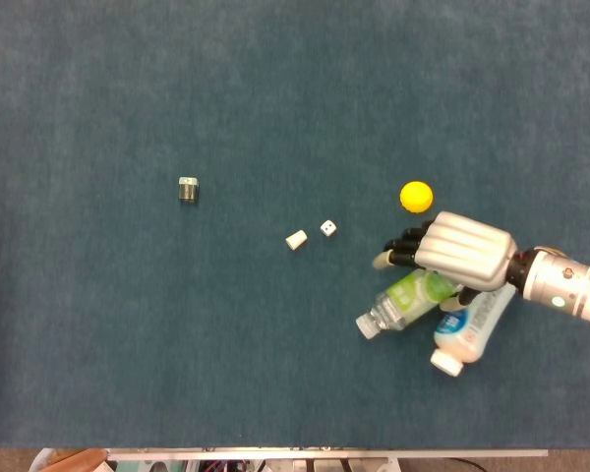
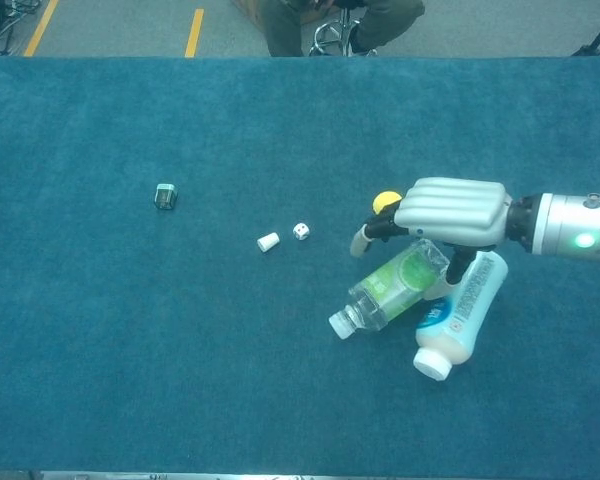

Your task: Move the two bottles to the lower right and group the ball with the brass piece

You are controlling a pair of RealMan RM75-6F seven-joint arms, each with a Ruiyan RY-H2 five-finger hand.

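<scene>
Fingers (image 2: pixel 365 236) of the right hand (image 1: pixel 459 253) spread apart, covering the clear bottle's (image 1: pixel 405 301) base; grip unclear.

The bench (image 1: pixel 128 88) is covered with a dark blue-green carpet-like cloth. On it, at the left, a small brass piece (image 1: pixel 188 190) sits alone. Near the middle lie a small white cap-like piece (image 1: pixel 296 239) and, just beside it, a white die (image 1: pixel 328 228). Further right is a yellow ball (image 1: pixel 416 196). Below the ball two bottles lie on their sides, touching: a clear bottle with a green label (image 1: pixel 405 302) and a white bottle with a blue label (image 1: pixel 469 330), both caps pointing to the lower left.
</scene>
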